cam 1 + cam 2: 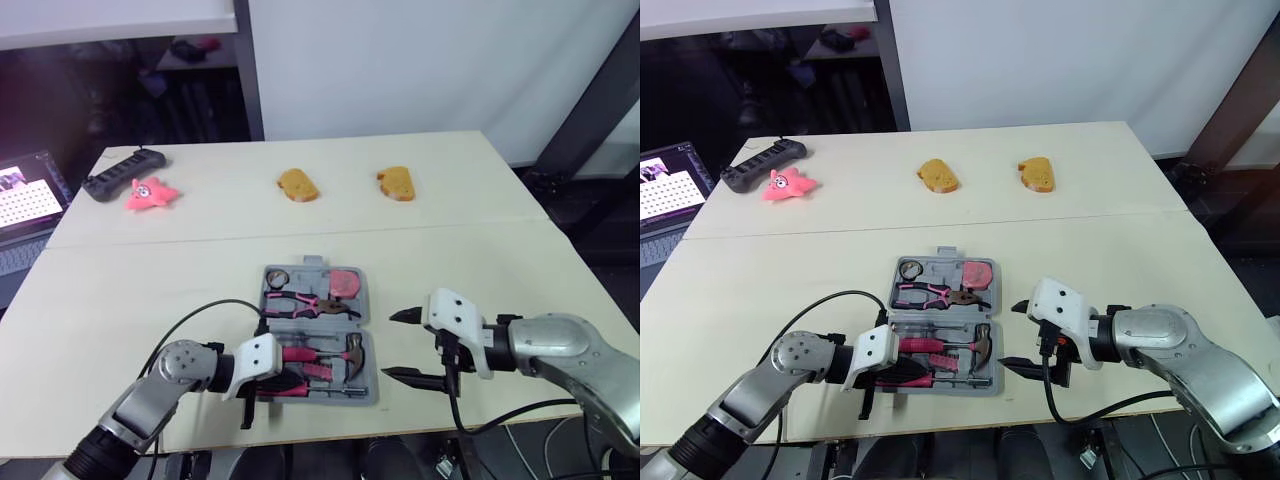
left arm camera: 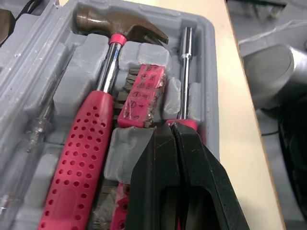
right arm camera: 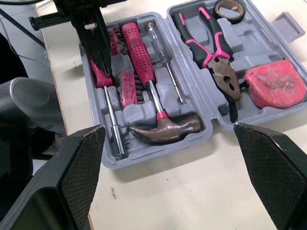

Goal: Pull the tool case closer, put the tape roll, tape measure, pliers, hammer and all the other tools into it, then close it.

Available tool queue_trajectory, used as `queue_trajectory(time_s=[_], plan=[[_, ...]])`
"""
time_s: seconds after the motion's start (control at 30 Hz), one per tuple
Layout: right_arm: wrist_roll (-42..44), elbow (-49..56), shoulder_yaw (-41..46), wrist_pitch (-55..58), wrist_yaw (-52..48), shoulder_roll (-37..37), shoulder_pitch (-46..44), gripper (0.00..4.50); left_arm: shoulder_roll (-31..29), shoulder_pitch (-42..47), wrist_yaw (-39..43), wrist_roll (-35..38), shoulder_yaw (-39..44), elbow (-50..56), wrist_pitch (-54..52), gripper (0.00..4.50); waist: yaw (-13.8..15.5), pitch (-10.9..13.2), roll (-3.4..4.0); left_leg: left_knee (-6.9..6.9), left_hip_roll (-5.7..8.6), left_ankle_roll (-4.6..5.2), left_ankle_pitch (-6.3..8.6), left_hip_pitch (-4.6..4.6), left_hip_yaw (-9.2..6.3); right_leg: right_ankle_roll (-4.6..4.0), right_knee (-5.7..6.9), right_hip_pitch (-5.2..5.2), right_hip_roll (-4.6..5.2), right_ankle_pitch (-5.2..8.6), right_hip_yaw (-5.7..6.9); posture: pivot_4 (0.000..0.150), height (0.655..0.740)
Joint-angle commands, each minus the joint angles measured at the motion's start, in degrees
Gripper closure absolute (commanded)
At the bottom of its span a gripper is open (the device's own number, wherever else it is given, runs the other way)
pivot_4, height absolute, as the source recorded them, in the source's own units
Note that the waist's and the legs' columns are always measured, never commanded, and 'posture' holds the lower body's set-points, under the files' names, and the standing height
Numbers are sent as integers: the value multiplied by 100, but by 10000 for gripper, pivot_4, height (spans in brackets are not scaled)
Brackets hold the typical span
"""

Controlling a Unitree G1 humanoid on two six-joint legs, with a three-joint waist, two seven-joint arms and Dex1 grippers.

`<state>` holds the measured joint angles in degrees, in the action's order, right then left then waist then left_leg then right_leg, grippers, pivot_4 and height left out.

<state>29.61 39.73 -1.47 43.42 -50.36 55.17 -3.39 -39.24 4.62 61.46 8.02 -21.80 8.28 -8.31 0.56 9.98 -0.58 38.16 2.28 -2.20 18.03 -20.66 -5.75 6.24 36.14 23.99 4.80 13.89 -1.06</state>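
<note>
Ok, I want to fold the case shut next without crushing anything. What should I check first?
1. Hammer, pliers, tape roll and tape measure in the case: ok.
2. Left gripper clear of the case: not ok, it is shut and points down at the driver inside.
3. Right gripper open beside the case: ok.
4. Every tool pressed flat into its slot: cannot tell.
</note>
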Motion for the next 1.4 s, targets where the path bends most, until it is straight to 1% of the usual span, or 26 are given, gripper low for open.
queue_trajectory(time_s=[0.03, 0.1, 0.2, 0.37, 0.47, 0.5, 0.63, 0.7, 0.77, 0.83, 0.9, 0.97, 1.0, 1.03, 1.17, 1.23, 1.27, 1.4], plan=[[27, 140, 203, -17, 1, 85, -1, 0, -216, -237, 0, -453, -219, -272, -42, 44595, -11, -2, 3, -5, -2, 4, 2, 21, 2, 0, -3, -19, -2, 1, -1, 1500, 7400], [23, 130, 192, -17, 5, 83, -18, 0, -237, -256, -7, -526, -240, -311, 37, 44595, -21, -5, 6, -5, -5, 16, 9, 44, -1, 0, -10, -46, -7, 3, 1, 1500, 7400], [14, 138, 184, -17, 17, 85, -27, 0, -291, -335, -35, -712, -324, -403, 242, 44595, -35, -8, 9, -5, -6, 16, 9, 46, -3, 1, -11, -48, -7, 3, 0, 1500, 7400], [13, 146, 174, -11, 39, 81, -31, 0, -243, -416, -70, -646, -314, -432, 240, 44595, -44, -27, 24, -6, -7, 18, 10, 47, -4, 1, -11, -49, -8, 4, 0, 1500, 7400], [10, 129, 166, -24, 53, 67, -47, 0, -170, -411, -85, -413, -157, -333, 195, 44595, -56, -32, 29, -6, -8, 19, 11, 51, -6, 2, -11, -52, -8, 4, 0, 1500, 7400], [10, 113, 168, -32, 55, 59, -53, 0, -150, -388, -72, -313, -72, -281, 204, 44595, -58, -32, 29, -6, -8, 20, 11, 51, -8, 2, -11, -52, -8, 4, 0, 1500, 7400], [-95, -30, 88, -96, 105, 5, -74, 0, -141, -247, 164, 737, 637, 290, -205, 44595, -111, -26, 21, -6, -9, 19, 11, 44, -17, 3, -11, -49, -8, 5, 2, 1500, 7400], [-161, -182, -30, 38, 304, -137, -188, 0, -324, -207, 383, 1406, 1127, 573, -647, 44595, -118, -20, 11, -5, -8, 19, 11, 36, -23, 3, -10, -42, -8, 5, 5, 1500, 7400], [-279, -406, -190, 231, 557, -309, -323, 0, -556, -199, 553, 1857, 1521, 715, -1054, 44595, -129, -17, 6, -4, -9, 19, 11, 34, -37, 2, -8, -39, -10, 5, 8, 1500, 7400], [-587, -711, -501, 298, 743, -409, -475, 0, -742, -146, 587, 2034, 1812, 538, -1357, 44595, -131, -16, 8, -4, -9, 19, 11, 35, -36, 2, -8, -40, -9, 5, 6, 1500, 7400], [-788, -1011, -738, 403, 922, -589, -672, 0, -786, -22, 492, 1939, 1949, 128, -1432, 44595, -131, -15, 11, -5, -6, 19, 11, 34, -35, 2, -10, -39, -9, 5, 6, 1500, 7400], [-946, -1398, -916, 596, 1178, -907, -954, 5099, -684, 203, 329, 1575, 1938, -545, -1139, 45000, -131, -14, 10, -4, -3, 19, 11, 33, -33, 2, -11, -39, -8, 5, 6, 1500, 7400], [-1171, -1608, -1191, 610, 1205, -957, -1114, 8108, -562, 396, 216, 1437, 1905, -968, -1059, 45000, -131, -13, 11, -4, -3, 18, 11, 34, -34, 1, -10, -39, -9, 4, 6, 1500, 7400], [-1361, -1817, -1414, 640, 1240, -1009, -1256, 12024, -438, 578, 97, 1255, 1840, -1355, -900, 45000, -130, -13, 13, -4, -3, 18, 10, 32, -34, 1, -9, -36, -9, 4, 6, 1500, 7400], [-1637, -2307, -1795, 628, 1183, -1207, -1606, 31452, -113, 1002, 16, 726, 1596, -2190, -359, 45000, -119, -11, 6, -4, 1, 12, 7, 22, -34, 1, -10, -28, -8, 3, 12, 1500, 7400], [-1922, -2693, -2211, 589, 1128, -1378, -1901, 41237, 160, 1313, -118, 436, 1424, -2712, -103, 45000, -123, -11, 6, -5, 2, 12, 7, 9, -35, 1, -7, -11, -3, 2, 6, 1500, 7400], [-2006, -2847, -2334, 577, 1102, -1455, -1994, 44867, 239, 1407, -142, 282, 1329, -2900, 40, 45000, -124, -11, 6, -5, 4, 11, 7, 9, -31, 2, -6, -9, -2, 1, 4, 1500, 7400], [-2271, -3319, -2749, 419, 983, -1878, -2314, 44867, 588, 1523, -155, -102, 1006, -3257, 365, 45000, -134, -20, 9, -5, 3, 4, 3, 5, -29, -3, 0, 5, -3, -3, 1, 1500, 7400]])
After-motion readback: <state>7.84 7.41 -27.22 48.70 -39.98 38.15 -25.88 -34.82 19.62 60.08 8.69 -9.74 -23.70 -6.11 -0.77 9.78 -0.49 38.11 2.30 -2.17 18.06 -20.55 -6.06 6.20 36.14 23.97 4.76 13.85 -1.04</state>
